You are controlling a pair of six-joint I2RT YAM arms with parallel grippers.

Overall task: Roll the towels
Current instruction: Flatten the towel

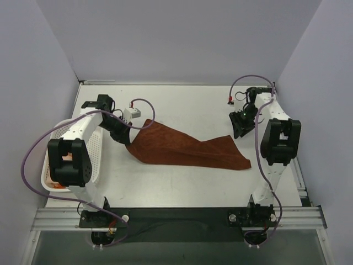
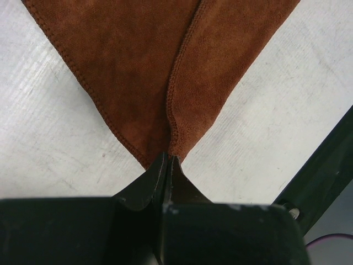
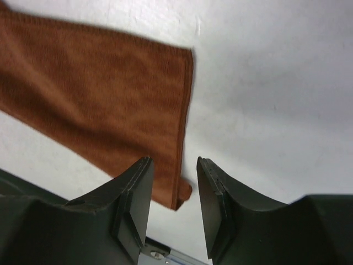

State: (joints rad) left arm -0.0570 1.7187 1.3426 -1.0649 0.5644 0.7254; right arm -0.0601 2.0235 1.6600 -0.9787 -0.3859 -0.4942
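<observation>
The rust-brown towel (image 1: pixel 187 148) lies bunched across the middle of the table, narrowing toward its left end. My left gripper (image 1: pixel 128 142) is shut on that left corner; in the left wrist view the towel (image 2: pixel 165 66) fans out from my closed tips (image 2: pixel 167 157). My right gripper (image 1: pixel 241 125) is open above the table by the towel's far right corner. In the right wrist view the towel's right end (image 3: pixel 110 99) lies above and left of the open fingers (image 3: pixel 172 165). The peach-orange towel (image 1: pixel 51 179) shows a little in the basket. The slate-blue towel is out of view.
A white lattice basket (image 1: pixel 94 160) stands at the left edge under my left arm. A small white box (image 1: pixel 130 114) with a cable sits behind the left gripper. Grey walls close in the table on three sides.
</observation>
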